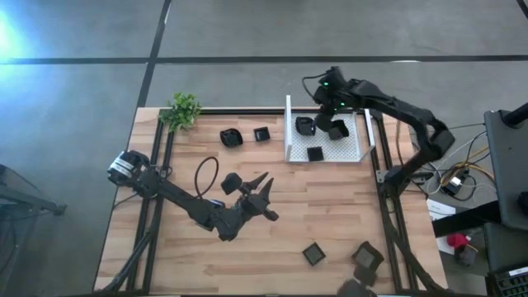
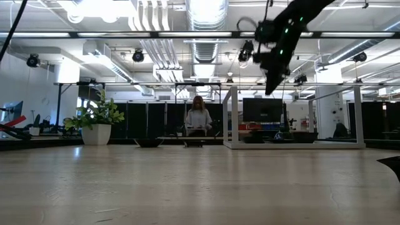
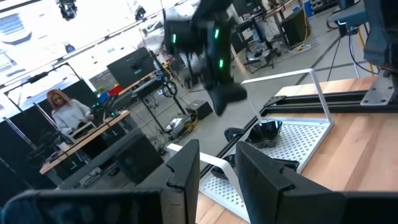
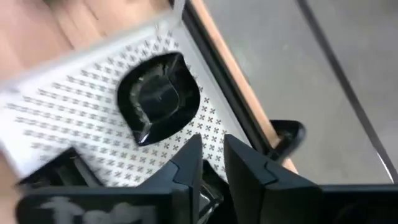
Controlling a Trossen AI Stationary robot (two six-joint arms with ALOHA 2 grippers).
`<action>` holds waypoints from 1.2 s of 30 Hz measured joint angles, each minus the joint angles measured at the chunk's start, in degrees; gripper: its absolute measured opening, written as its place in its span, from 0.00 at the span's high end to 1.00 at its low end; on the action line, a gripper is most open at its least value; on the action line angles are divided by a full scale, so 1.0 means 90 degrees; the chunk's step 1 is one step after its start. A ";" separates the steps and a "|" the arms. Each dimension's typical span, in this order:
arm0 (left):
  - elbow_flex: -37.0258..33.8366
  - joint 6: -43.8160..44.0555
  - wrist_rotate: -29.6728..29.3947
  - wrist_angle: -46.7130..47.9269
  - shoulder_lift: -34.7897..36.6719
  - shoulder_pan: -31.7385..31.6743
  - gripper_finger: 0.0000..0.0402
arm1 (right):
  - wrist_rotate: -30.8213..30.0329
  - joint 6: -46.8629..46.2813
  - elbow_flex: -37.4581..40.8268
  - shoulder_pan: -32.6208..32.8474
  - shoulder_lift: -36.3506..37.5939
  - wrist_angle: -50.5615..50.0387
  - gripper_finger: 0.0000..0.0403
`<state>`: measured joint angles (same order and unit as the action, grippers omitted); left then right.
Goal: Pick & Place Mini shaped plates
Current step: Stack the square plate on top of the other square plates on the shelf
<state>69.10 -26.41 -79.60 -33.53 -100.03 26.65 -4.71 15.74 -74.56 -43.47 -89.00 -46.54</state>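
Several small black glossy plates lie flat on the wooden table: two at the far side (image 1: 230, 137) (image 1: 261, 134) and others near the near right corner (image 1: 313, 253) (image 1: 367, 256). The white mesh tray (image 1: 288, 132) holds three more (image 1: 305, 125) (image 1: 315, 153) (image 1: 337, 129). My left gripper (image 3: 217, 165) is open, empty and high over the table's middle, pointing toward the tray (image 3: 298, 134). My right gripper (image 1: 328, 124) (image 2: 270, 87) hangs above the tray, fingers pointing down. It (image 4: 211, 146) is narrowly open over the mesh (image 4: 74, 106) beside a rounded plate (image 4: 158, 96).
A potted plant (image 1: 183, 110) stands at the table's far left corner. The tray's upright walls (image 2: 294, 144) rise at the far right. A loop of black cable (image 1: 206, 175) lies by my left arm. A person (image 2: 199, 119) sits at a desk beyond the table.
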 joint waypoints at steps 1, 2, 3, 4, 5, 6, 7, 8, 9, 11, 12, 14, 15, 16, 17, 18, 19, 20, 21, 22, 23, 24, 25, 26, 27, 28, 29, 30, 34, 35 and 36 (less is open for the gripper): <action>0.0000 0.0000 0.0001 0.0002 0.0000 0.0000 0.75 | 0.0002 -0.0107 0.0000 0.0081 0.0212 -0.0049 0.88; 0.0000 0.0000 0.0001 0.0009 0.0000 0.0000 0.75 | 0.0002 -0.0261 0.0000 0.0183 0.0420 -0.0054 0.90; 0.0000 0.0000 -0.0001 0.0011 0.0000 0.0000 0.75 | 0.0003 -0.0406 0.0000 0.0311 0.0629 -0.0077 0.92; 0.0000 0.0000 -0.0001 0.0013 0.0000 0.0001 0.75 | 0.0004 -0.0526 0.0000 0.0465 0.0841 -0.0138 0.95; 0.0000 -0.0011 -0.0001 0.0014 0.0000 0.0002 0.75 | 0.0003 -0.0595 0.0009 0.0636 0.1045 -0.0175 0.96; 0.0000 -0.0051 0.0000 0.0015 0.0000 0.0002 0.75 | 0.0001 -0.0631 0.0016 0.0825 0.1238 -0.0212 0.97; 0.0000 -0.0089 -0.0001 0.0016 0.0000 0.0003 0.75 | -0.0026 -0.0682 0.0025 0.1033 0.1427 -0.0289 0.97; 0.0000 -0.0109 -0.0001 0.0016 0.0000 0.0009 0.75 | -0.0134 -0.0758 0.0049 0.1269 0.1591 -0.0368 0.98; 0.0000 -0.0108 -0.0001 0.0016 0.0000 0.0018 0.75 | -0.0275 -0.0848 0.0070 0.1521 0.1742 -0.0464 0.98; 0.0000 -0.0109 -0.0001 0.0016 0.0000 0.0040 0.75 | -0.0552 -0.1028 0.0118 0.2070 0.1991 -0.0645 0.98; 0.0000 -0.0109 -0.0001 0.0016 0.0000 0.0051 0.75 | -0.0659 -0.1123 0.0156 0.2348 0.2104 -0.0747 0.98; 0.0000 -0.0112 -0.0001 0.0016 0.0000 0.0068 0.75 | -0.0779 -0.1361 0.0241 0.2907 0.2316 -0.0899 0.98; 0.0000 -0.0112 -0.0001 0.0016 0.0000 0.0080 0.75 | -0.0806 -0.1486 0.0297 0.3190 0.2415 -0.0923 0.98; 0.0000 -0.0112 -0.0001 0.0016 0.0000 0.0090 0.75 | -0.0811 -0.1606 0.0362 0.3458 0.2508 -0.0996 0.98; 0.0000 -0.0112 -0.0001 0.0016 0.0000 0.0099 0.75 | -0.0814 -0.1750 0.0440 0.3745 0.2601 -0.1057 0.98; 0.0000 -0.0112 -0.0001 0.0016 0.0000 0.0115 0.75 | -0.0814 -0.1876 0.0509 0.4040 0.2679 -0.1095 0.98; 0.0000 -0.0112 -0.0001 0.0016 0.0000 0.0128 0.75 | -0.0823 -0.2007 0.0576 0.4324 0.2748 -0.1140 0.98; 0.0000 -0.0112 -0.0001 0.0017 0.0000 0.0136 0.75 | -0.0824 -0.2172 0.0663 0.4609 0.2820 -0.1149 0.98; 0.0000 -0.0112 -0.0001 0.0016 0.0000 0.0146 0.75 | -0.0821 -0.2358 0.0748 0.4903 0.2877 -0.1142 0.98; 0.0000 -0.0112 -0.0001 0.0016 0.0000 0.0151 0.75 | -0.0822 -0.2548 0.0829 0.5183 0.2914 -0.1122 0.98; 0.0000 -0.0114 -0.0001 0.0016 0.0000 0.0153 0.75 | -0.0821 -0.2711 0.0911 0.5447 0.2939 -0.1114 0.98; 0.0000 -0.0113 -0.0001 0.0016 0.0000 0.0153 0.75 | -0.0822 -0.2851 0.0997 0.5701 0.2951 -0.1116 0.98; 0.0000 -0.0113 -0.0001 0.0016 0.0000 0.0153 0.75 | -0.0825 -0.2977 0.1090 0.5947 0.2954 -0.1114 0.98; 0.0000 -0.0114 -0.0001 0.0016 0.0000 0.0153 0.75 | -0.0827 -0.3104 0.1189 0.6173 0.2946 -0.1088 0.98; 0.0000 -0.0113 -0.0001 0.0018 0.0000 0.0153 0.75 | -0.0826 -0.3218 0.1283 0.6383 0.2918 -0.1048 0.98; 0.0000 -0.0114 0.0000 0.0016 0.0000 0.0157 0.75 | -0.0825 -0.3292 0.1384 0.6585 0.2895 -0.0986 0.98; 0.0000 -0.0113 -0.0001 0.0016 0.0000 0.0160 0.75 | -0.0823 -0.3352 0.1487 0.6765 0.2852 -0.0933 0.98; 0.0000 -0.0114 0.0001 0.0016 0.0000 0.0165 0.75 | -0.0821 -0.3405 0.1577 0.6937 0.2792 -0.0868 0.98; 0.0000 -0.0136 0.0024 0.0109 0.0000 0.0188 0.75 | -0.0822 -0.3462 0.1906 0.7458 0.2552 -0.0447 0.98; 0.0000 -0.0140 0.0066 0.0184 0.0000 0.0197 0.75 | -0.0822 -0.3471 0.1977 0.7564 0.2485 -0.0336 0.98; 0.0000 -0.0136 0.0116 0.0262 0.0000 0.0211 0.75 | -0.0821 -0.3485 0.2031 0.7656 0.2422 -0.0223 0.98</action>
<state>69.10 -27.64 -78.56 -31.17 -100.03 28.56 -12.10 -15.63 -56.29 25.44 -67.20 -48.55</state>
